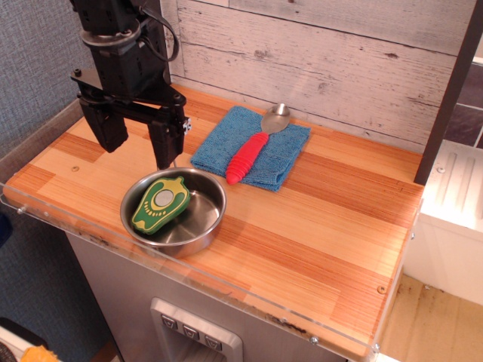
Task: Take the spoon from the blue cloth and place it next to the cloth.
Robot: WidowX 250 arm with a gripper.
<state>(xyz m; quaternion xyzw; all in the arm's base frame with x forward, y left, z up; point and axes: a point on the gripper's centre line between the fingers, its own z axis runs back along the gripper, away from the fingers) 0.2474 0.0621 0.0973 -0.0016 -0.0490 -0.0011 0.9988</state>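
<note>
The spoon [253, 151] lies diagonally on the blue cloth [283, 160]. Its ribbed red handle points toward the front left. Its silver bowl [276, 118] rests at the cloth's back edge. The cloth lies flat near the back of the wooden table [332, 226]. My gripper [138, 151] hangs at the left, well left of the cloth and well above the table behind the steel pan [200, 219]. Its two black fingers [164, 143] stand apart and hold nothing.
The steel pan at the front left holds a green and yellow toy avocado half [160, 204]. A white plank wall [317, 53] rises behind the table. A dark post [449, 98] stands at the right. A clear guard [226, 290] edges the table's front.
</note>
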